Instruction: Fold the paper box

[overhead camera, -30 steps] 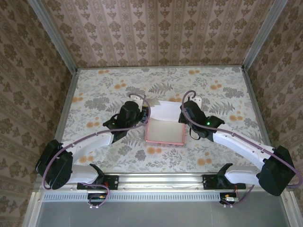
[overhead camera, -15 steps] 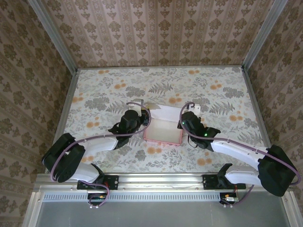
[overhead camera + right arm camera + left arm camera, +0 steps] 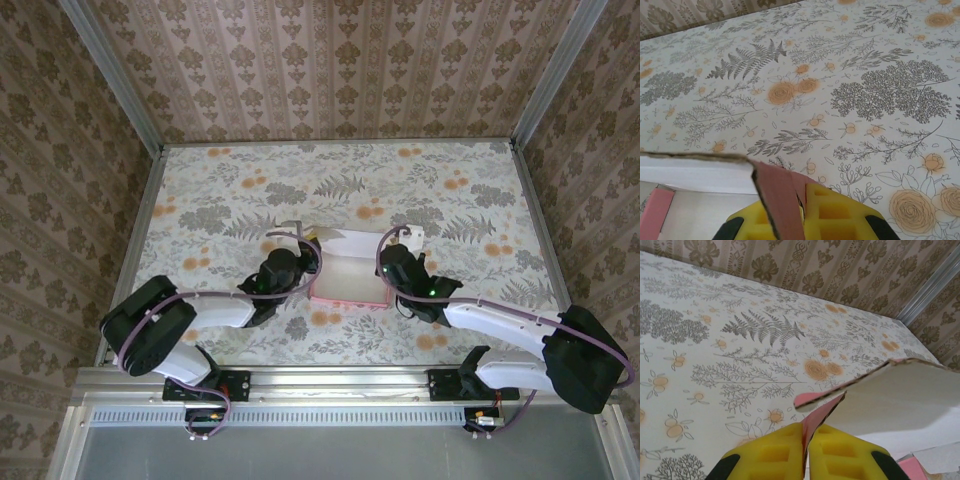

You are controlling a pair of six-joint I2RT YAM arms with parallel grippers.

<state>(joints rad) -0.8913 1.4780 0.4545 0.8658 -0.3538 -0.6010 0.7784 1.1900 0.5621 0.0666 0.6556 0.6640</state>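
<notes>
Pink cardboard paper box (image 3: 348,277), whitish inside, shallow, part-folded: near the middle of the floral-patterned tabletop (image 3: 230,190), between the two arms. Left claw (image 3: 805,442): yellow pads pinching the box's left wall flap. Right claw (image 3: 801,205): yellow pads pinching the box's right wall flap.

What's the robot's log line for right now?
left gripper: shut on paper box | right gripper: shut on paper box | fold: not finished

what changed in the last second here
The left end effector and right end effector pulled back toward the near table edge, and the whitish rear flap of the thin pink cardboard box tipped up. The box stayed put; both stayed shut on its sides.
</notes>
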